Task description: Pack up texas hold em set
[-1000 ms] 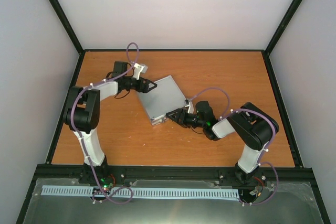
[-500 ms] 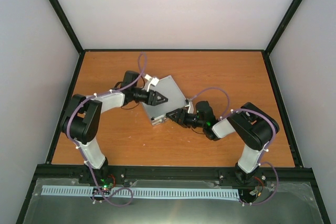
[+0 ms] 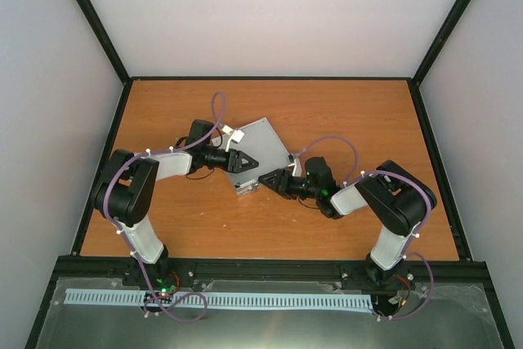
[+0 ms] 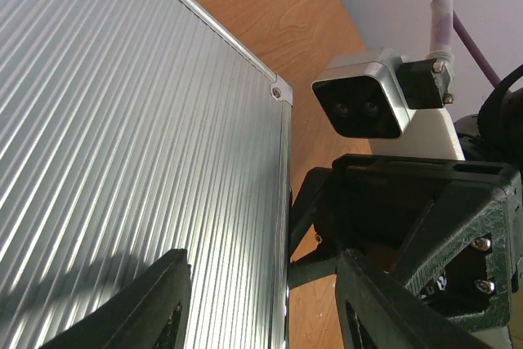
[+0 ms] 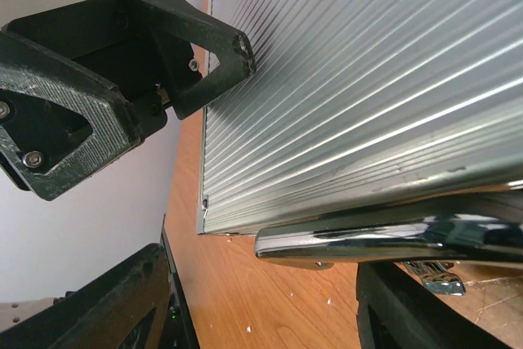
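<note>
The texas hold em set shows as a closed silver ribbed case lying flat and skewed on the wooden table. My left gripper is at its near left side. In the left wrist view the case fills the left, and my left gripper is open, one finger over the lid and one beyond its edge. My right gripper is at the case's front edge. In the right wrist view it is open, with the chrome handle and the case just above the gap.
The two grippers face each other a short way apart across the case's near corner; the right wrist camera shows in the left wrist view. A black frame and pale walls bound the orange table.
My left arm has swung from the case's back left corner down along its left side towards the right gripper, and its jaws have narrowed. The right arm and the case have stayed put.
</note>
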Action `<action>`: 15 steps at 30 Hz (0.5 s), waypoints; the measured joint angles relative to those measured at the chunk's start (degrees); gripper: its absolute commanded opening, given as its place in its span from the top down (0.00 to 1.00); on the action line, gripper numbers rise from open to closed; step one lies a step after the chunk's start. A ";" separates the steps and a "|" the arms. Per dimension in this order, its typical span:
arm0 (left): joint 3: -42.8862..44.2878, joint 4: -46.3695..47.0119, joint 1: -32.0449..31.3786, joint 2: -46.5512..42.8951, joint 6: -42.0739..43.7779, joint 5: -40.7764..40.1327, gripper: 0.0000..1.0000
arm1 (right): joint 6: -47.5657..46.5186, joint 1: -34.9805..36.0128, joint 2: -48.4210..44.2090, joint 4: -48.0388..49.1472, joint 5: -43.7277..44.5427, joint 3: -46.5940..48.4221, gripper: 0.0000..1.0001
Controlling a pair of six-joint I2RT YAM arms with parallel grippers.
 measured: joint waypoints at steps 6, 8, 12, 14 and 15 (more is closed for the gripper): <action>-0.26 0.55 0.00 -0.09 0.00 -0.04 0.50 | 0.04 0.00 -0.02 0.04 -0.11 0.11 0.37; -0.31 0.68 0.00 -0.09 0.00 -0.02 0.50 | 0.09 0.00 0.00 0.04 -0.20 0.15 0.37; -0.44 1.01 0.00 -0.09 0.00 0.00 0.50 | 0.50 0.00 0.00 0.04 -0.44 0.31 0.37; -0.48 1.09 0.00 -0.09 0.00 0.00 0.50 | 0.68 0.00 0.00 0.07 -0.59 0.33 0.37; -0.50 1.18 0.00 -0.09 -0.02 0.00 0.50 | 0.72 0.00 0.04 0.09 -0.61 0.35 0.37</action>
